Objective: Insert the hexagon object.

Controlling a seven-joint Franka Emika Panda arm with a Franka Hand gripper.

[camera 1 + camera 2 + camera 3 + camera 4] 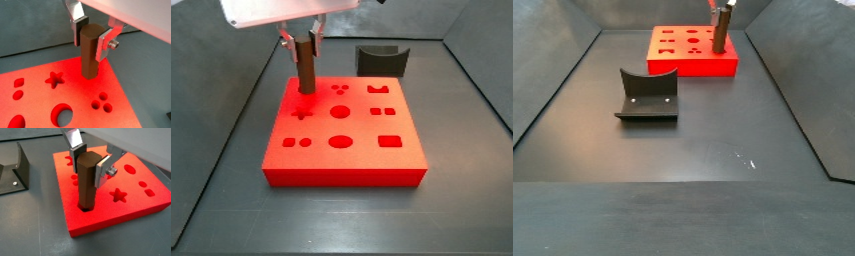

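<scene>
The hexagon object (90, 55) is a dark-brown upright prism; it shows in both wrist views (87, 183) and both side views (306, 72) (720, 32). Its lower end is at the mouth of a hole near one edge of the red block (113, 213) (358, 155) (40, 97) (694, 68). My gripper (91, 32) (90, 160) (305, 42) (722, 8) hangs straight above the block. It is shut on the object's upper end, with a silver finger on each side. The hole under the object is partly hidden by it.
The red block has several other shaped holes, among them a star (55, 78) (118, 194) beside the object. The dark fixture (381, 58) (647, 95) (13, 173) stands on the grey floor apart from the block. Sloping grey walls enclose the floor.
</scene>
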